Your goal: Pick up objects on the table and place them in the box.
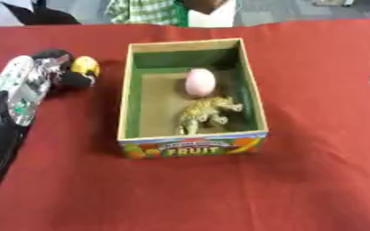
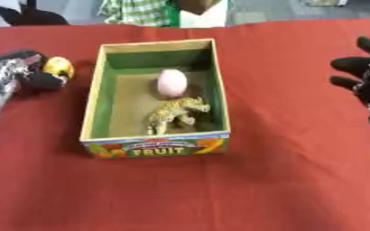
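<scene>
Yellow object (image 1: 85, 66), small and rounded, is in my left hand (image 1: 58, 72), fingers curled round it, off the box's left wall near the far left corner and outside the box. Can't tell whether it's lifted or touching the cloth. Box (image 1: 126, 113) sits mid-table, open top, green inner walls, brown floor, "FRUIT" label on the near face. Inside: pink egg-shaped object (image 1: 200, 81) toward the far end, roughly centred; tan spotted toy animal (image 1: 207, 113) just in front of it, toward the near right, legs toward the near wall. Egg and animal look almost touching, can't say for sure. My left arm comes in from the lower left, silver and black, lying along the table's left edge. My right hand (image 2: 363, 74) is at the right edge of the right eye view, well apart from the box, fingers straight and spread, pointing left, holding nothing; the left eye view only catches two black fingertips of it. Red tablecloth (image 1: 314, 171) covers the whole table. Beyond the far edge: something in green-and-white check (image 1: 145, 11) and a white block (image 1: 212, 17).
</scene>
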Tool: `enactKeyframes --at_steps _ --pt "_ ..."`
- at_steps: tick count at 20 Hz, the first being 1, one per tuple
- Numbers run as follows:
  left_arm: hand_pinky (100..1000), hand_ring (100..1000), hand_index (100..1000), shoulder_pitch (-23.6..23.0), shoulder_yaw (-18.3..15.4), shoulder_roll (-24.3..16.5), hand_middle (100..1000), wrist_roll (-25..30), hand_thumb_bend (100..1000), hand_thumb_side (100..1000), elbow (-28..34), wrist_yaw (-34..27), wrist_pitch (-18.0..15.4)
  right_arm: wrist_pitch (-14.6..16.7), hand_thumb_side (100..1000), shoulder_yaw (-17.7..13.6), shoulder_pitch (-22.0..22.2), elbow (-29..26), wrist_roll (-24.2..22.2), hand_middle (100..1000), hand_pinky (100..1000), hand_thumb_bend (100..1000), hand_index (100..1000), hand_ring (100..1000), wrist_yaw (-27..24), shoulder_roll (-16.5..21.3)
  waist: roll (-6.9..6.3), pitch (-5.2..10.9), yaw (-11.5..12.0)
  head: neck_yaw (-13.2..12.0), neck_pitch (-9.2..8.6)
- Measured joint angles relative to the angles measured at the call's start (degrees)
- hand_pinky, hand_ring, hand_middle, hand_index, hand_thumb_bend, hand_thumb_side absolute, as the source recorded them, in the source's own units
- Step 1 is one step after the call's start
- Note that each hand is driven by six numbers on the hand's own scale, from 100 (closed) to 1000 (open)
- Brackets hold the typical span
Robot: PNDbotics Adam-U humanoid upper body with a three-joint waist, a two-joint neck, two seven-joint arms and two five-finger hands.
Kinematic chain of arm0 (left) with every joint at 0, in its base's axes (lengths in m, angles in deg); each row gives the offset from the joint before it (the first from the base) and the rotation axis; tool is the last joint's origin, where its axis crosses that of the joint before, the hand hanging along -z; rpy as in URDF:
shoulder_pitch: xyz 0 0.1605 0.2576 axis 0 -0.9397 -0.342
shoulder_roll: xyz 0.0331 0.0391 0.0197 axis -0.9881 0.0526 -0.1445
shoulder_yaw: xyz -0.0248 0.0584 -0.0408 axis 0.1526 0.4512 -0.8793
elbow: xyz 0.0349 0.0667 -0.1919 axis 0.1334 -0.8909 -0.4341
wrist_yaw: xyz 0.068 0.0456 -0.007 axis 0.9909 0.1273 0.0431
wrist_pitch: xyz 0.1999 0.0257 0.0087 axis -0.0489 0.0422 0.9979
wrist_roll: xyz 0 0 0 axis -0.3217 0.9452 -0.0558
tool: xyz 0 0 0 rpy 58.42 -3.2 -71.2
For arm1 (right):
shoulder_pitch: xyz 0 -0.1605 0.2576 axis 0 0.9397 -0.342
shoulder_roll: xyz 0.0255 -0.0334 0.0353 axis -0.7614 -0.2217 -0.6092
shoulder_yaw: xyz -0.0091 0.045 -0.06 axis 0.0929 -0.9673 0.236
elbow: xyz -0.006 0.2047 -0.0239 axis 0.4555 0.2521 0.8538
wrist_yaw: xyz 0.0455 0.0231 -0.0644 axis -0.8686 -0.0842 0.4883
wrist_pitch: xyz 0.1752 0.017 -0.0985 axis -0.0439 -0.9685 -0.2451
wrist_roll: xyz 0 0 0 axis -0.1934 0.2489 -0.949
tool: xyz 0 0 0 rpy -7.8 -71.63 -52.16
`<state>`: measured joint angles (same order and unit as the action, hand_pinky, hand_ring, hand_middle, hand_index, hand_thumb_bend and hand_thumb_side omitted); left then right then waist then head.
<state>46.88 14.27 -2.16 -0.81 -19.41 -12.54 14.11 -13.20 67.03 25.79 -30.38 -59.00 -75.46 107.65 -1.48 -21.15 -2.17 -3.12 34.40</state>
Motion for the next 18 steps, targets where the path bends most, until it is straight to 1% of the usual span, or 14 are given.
enactKeyframes --at_steps 2,3,4,6,7,9,11,13,16,18 --pt "435 566 652 -0.26 0.04 0.0 550 -1.31 100 444 0.32 -1.51 0.81 -0.02 1000 0.0 0.0 0.0 -0.01 733 849 100 967 883 0.01 -0.01 0.05 0.0 0.01 0.01 0.0" --pt "434 567 655 -0.3 0.09 0.0 555 -1.75 100 427 0.52 -2.16 1.14 -0.03 1000 0.0 0.0 0.0 -0.01 733 849 100 967 883 0.01 -0.01 0.05 0.0 0.02 0.02 0.0" --pt "431 565 654 -0.31 0.21 -0.01 554 -2.05 100 384 0.88 -2.67 1.43 -0.04 1000 0.0 0.0 0.0 -0.01 733 849 100 967 883 0.01 -0.02 0.04 0.0 0.05 0.04 0.0" --pt "411 548 629 -0.31 0.37 -0.06 534 -2.48 100 302 1.8 -3.1 1.97 -0.08 1000 0.0 0.0 0.0 0.01 733 849 100 967 883 0.01 -0.02 0.04 0.0 0.09 0.13 0.0" --pt "397 536 614 -0.31 0.38 -0.1 519 -2.7 100 275 2.33 -3.06 2.28 -0.1 1000 0.0 0.01 0.0 0.02 733 849 100 967 883 0.01 -0.03 0.02 0.0 0.11 0.16 0.0" --pt "374 518 593 -0.31 0.53 -0.5 500 -3.27 100 280 3.54 -2.4 2.88 -0.14 1000 0.0 0.01 0.0 0.04 733 849 100 967 883 0.02 -0.03 -0.02 0.01 0.15 0.19 0.0" --pt "374 524 597 -0.3 0.79 -0.92 513 -3.78 100 275 5.08 -0.6 3.38 -0.17 1000 0.0 0.02 0.0 0.03 733 849 100 967 883 0.02 -0.04 -0.02 0.04 0.18 0.21 0.0" --pt "390 556 639 -0.3 1.18 -1.2 570 -3.86 100 265 6.42 2.17 3.58 -0.22 1000 0.0 0.02 0.0 0.01 733 849 100 967 883 0.02 -0.08 -0.02 0.2 0.19 0.22 0.0" --pt "387 573 664 -0.3 1.49 -1.56 603 -2.59 100 259 8.07 7.1 3.39 -0.25 1000 0.0 0.03 0.0 -0.02 733 849 100 967 883 0.01 -0.14 -0.03 0.51 0.17 0.22 0.0" --pt "387 574 663 -0.3 1.49 -1.56 608 -1.45 100 260 9.26 9.48 3.11 -0.26 1000 0.0 0.03 0.0 -0.02 733 849 100 967 883 0.0 -0.19 -0.03 0.65 0.1 0.22 -0.01"
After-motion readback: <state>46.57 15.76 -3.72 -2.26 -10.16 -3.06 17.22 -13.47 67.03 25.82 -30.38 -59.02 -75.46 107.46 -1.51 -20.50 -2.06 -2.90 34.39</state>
